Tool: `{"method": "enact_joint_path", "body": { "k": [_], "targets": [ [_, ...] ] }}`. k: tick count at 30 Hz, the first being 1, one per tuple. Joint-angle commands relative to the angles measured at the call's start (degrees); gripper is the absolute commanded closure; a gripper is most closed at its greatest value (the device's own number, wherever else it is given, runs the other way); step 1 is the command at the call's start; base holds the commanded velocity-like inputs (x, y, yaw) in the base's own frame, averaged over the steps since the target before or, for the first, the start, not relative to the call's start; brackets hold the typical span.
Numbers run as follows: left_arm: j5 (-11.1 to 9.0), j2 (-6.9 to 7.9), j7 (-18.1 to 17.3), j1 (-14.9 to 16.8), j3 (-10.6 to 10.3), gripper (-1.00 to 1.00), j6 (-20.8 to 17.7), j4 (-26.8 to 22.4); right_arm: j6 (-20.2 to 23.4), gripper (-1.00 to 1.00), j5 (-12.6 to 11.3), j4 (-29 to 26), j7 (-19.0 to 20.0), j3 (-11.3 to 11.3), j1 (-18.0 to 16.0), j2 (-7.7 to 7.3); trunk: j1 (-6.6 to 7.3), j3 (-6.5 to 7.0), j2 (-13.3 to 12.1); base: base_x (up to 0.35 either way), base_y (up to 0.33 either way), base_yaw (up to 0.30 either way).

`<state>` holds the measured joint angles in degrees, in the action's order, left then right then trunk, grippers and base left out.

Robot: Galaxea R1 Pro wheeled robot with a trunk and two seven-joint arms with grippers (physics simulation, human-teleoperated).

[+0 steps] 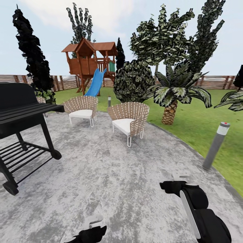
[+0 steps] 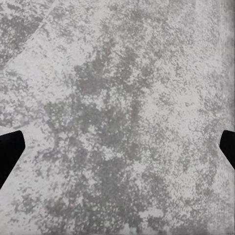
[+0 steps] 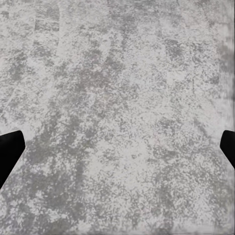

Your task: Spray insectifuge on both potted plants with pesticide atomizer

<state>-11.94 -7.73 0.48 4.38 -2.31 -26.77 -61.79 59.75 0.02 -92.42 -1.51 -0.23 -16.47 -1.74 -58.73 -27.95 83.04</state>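
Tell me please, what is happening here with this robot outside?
The robot stands on grey stone paving in a garden, facing two wicker chairs, a black grill and a palm on the lawn. Its left gripper and right gripper are open and hold nothing, both over bare paving. No spray bottle is in hand, so it seems to be on its way.

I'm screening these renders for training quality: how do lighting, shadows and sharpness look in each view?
Head view: flat, even daylight, no cast shadows under the grill or wicker chairs; foliage jagged. Left and right wrist views: mottled grey paving, softly blurred, smeared at the edges; fingertips dark, featureless.
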Motion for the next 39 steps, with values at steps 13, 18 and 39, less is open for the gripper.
{"method": "enact_joint_path", "body": {
  "k": [13, 18, 39],
  "targets": [
    [-0.28, -0.01, 0.05, 0.02, 0.03, -1.00, -0.30, -0.09, 0.25, -1.00, -0.02, -0.04, -0.16, 0.08, 0.16, -0.02, 0.00, -0.06, 0.04, 0.000, 0.000, -0.276],
    [-0.27, -0.01, 0.05, 0.02, 0.03, -1.00, -0.30, -0.09, 0.25, -1.00, -0.01, -0.04, -0.16, 0.03, 0.15, -0.06, 0.00, -0.06, 0.04, 0.000, 0.000, -0.276],
    [-0.75, -0.01, -0.05, 0.03, 0.47, -1.00, -0.53, -0.09, 0.25, -1.00, -0.01, -0.04, -0.16, -0.02, 0.12, -0.03, 0.00, -0.06, 0.04, 0.000, 0.000, -0.276]
  ]
}}
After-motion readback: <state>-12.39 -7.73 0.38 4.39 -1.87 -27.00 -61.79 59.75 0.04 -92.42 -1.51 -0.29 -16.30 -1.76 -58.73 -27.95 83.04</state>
